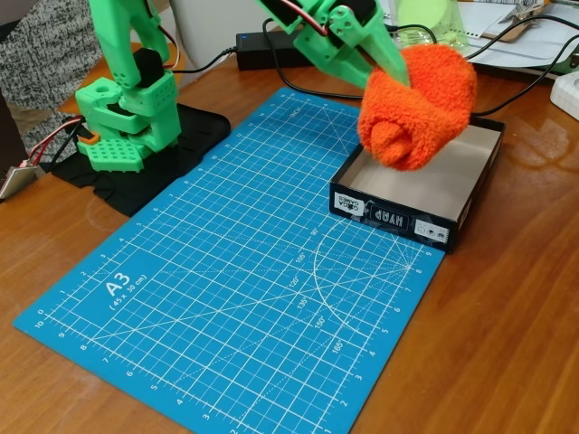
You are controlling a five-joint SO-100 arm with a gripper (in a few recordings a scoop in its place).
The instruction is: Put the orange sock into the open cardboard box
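The orange sock (418,107), a thick fuzzy bundle with its folded cuff pointing down-left, hangs in the air over the open cardboard box (425,185). My green gripper (391,65) comes in from the upper left and is shut on the sock's top left side. The box is black outside with white labels and pale beige inside. It rests on the right edge of the blue cutting mat, and the sock's lower end hovers just above its interior.
A blue A3 cutting mat (226,280) covers the middle of the wooden table. The arm's green base (127,117) stands on a black plate at the upper left. Black cables and papers lie along the far edge.
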